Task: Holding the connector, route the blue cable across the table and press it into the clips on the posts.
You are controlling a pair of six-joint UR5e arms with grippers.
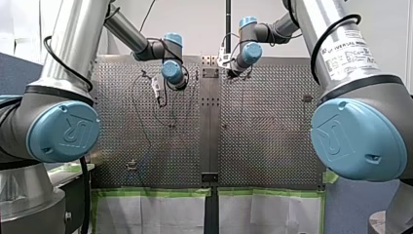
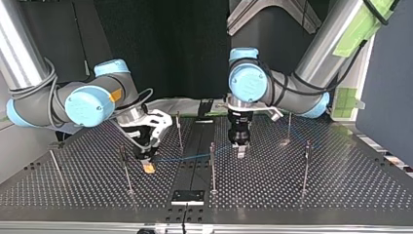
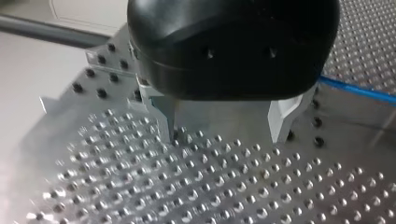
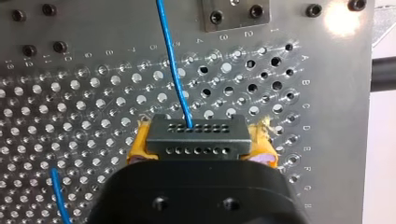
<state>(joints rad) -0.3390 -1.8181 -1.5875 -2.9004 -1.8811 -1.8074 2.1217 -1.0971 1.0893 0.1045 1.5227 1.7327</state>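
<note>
At the top view's left, my right gripper (image 2: 147, 165) is clamped on the connector (image 4: 196, 139), whose long axis spans the yellow pads (image 4: 135, 147). The blue cable (image 4: 173, 65) leaves it straight ahead, away from the gripper. My left gripper (image 3: 224, 133) stands wide open and empty, with the cable beside it.

- Perforated table (image 2: 341, 195): metal plate with a regular grid of holes, in two halves.
- Centre strip (image 1: 210, 136): unperforated band between the two halves, carrying screw heads.
- Black plate (image 2: 187, 196): flat on the centre strip at the top view's near edge, with a thin dark lead running from it to the table edge.
- Bolted plate (image 4: 236, 11): metal, fixed with two screws.
- Engraved letters (image 4: 306, 106): one column along the hole grid's edge.
- Green tape (image 1: 156, 192): lines the table edge above white sheets (image 1: 146, 214).
</note>
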